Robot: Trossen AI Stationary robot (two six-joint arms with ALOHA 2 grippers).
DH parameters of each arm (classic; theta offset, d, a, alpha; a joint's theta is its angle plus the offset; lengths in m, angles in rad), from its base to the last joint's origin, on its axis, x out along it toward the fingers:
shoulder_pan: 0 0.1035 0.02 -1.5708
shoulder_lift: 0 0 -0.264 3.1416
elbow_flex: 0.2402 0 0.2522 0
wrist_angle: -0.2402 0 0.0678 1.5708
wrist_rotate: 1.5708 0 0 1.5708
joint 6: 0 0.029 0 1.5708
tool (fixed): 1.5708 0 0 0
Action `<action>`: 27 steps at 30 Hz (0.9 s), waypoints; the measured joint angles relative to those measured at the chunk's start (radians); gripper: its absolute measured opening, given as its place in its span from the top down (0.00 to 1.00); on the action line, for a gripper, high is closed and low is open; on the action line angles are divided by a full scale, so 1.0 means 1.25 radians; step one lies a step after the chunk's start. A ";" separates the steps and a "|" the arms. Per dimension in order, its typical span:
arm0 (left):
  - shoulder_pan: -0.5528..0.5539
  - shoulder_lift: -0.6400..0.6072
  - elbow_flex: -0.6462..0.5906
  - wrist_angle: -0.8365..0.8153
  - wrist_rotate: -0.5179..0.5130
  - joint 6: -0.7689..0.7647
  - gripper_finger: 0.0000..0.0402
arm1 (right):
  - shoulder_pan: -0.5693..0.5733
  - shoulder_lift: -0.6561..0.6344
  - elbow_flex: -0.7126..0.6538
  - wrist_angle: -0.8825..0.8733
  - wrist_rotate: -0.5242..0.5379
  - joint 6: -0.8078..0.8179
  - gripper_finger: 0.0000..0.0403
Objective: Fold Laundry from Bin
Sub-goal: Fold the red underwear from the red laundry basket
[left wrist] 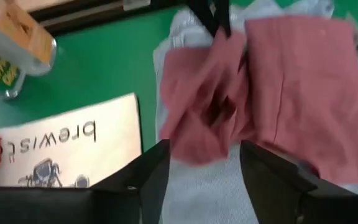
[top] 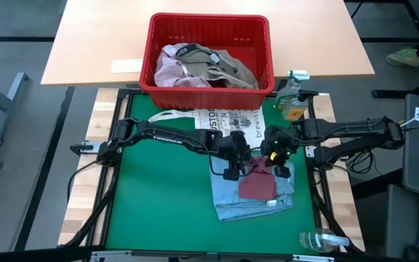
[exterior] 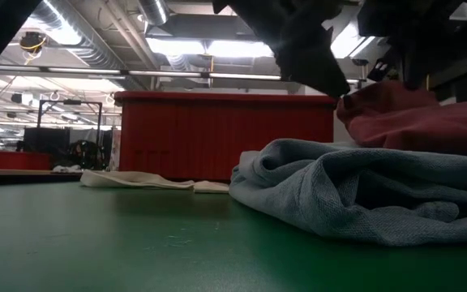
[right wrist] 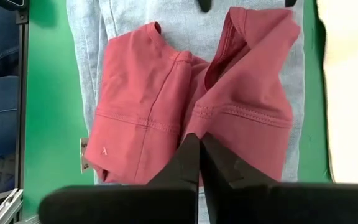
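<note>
Maroon garment [top: 258, 185], part-folded on light blue piece [top: 233, 204], directly beneath left gripper [top: 233, 173], fingers spread, apparently opening to grasp it. Right gripper [top: 283, 171] pressed together, apparently pinching cloth, at garment's edge. Remaining laundry [top: 204, 65] in bin [top: 209, 24], beyond both.

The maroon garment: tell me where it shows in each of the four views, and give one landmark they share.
High view: maroon garment lies lower centre-right, on the light blue garment.
Low view: maroon garment at the right, above the blue folds.
Left wrist view: fills the upper right.
Right wrist view: centre.
Shared landmark: the light blue garment under it.
</note>
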 joint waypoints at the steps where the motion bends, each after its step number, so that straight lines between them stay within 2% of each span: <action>1: -0.001 0.000 0.000 0.009 -0.003 0.000 0.51 | 0.000 0.000 0.000 0.000 0.000 0.000 1.00; 11: 0.028 0.019 -0.001 0.052 0.022 -0.004 0.48 | 0.000 0.000 0.000 0.001 -0.021 0.000 1.00; 15: 0.032 0.039 -0.001 0.059 0.021 -0.001 0.51 | 0.000 0.001 -0.001 -0.001 -0.022 0.000 0.99; 19: 0.027 0.038 -0.001 0.067 -0.009 0.000 0.66 | 0.000 0.001 -0.001 -0.001 -0.022 0.005 0.99; 24: 0.007 0.033 -0.001 0.064 -0.030 -0.002 0.95 | 0.000 0.001 -0.001 -0.001 -0.038 0.047 0.99; 27: -0.012 0.032 -0.001 0.063 -0.025 -0.003 0.97 | 0.000 0.001 -0.001 -0.001 -0.074 0.088 0.99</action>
